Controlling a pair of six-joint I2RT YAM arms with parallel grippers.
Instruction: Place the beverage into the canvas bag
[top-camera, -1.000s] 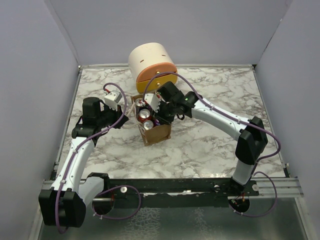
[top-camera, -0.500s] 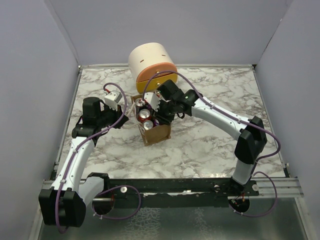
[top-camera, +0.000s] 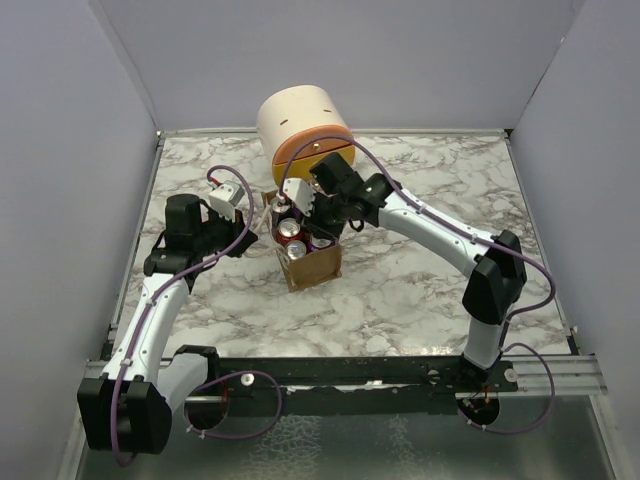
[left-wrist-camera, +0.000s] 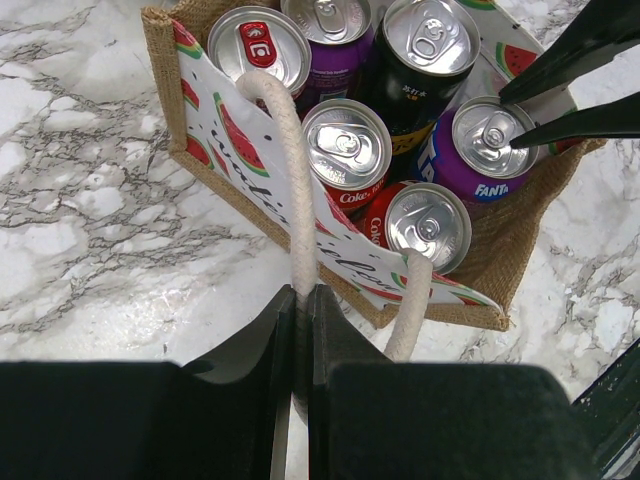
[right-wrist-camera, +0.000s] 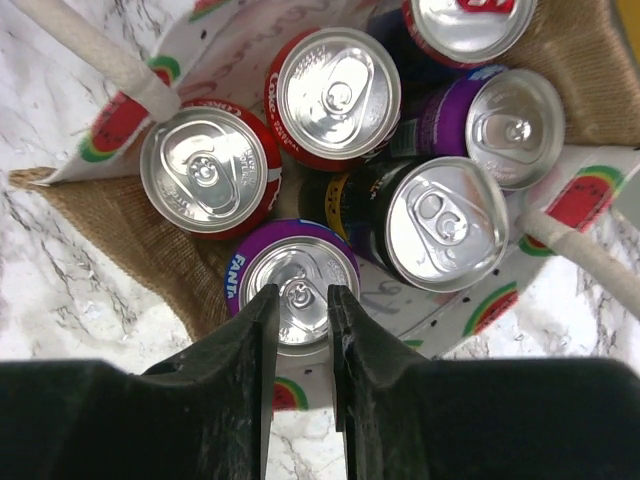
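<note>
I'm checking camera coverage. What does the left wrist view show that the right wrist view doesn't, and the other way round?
Only the left wrist view: the left tool shut on a cream rope handle of the canvas bag, and the right tool seen from the side. Only the right wrist view: a look straight down between that tool's fingers, set close together, onto the Fanta can; whether it grips is unclear. Both: six upright cans in the bag on the marble table.
</note>
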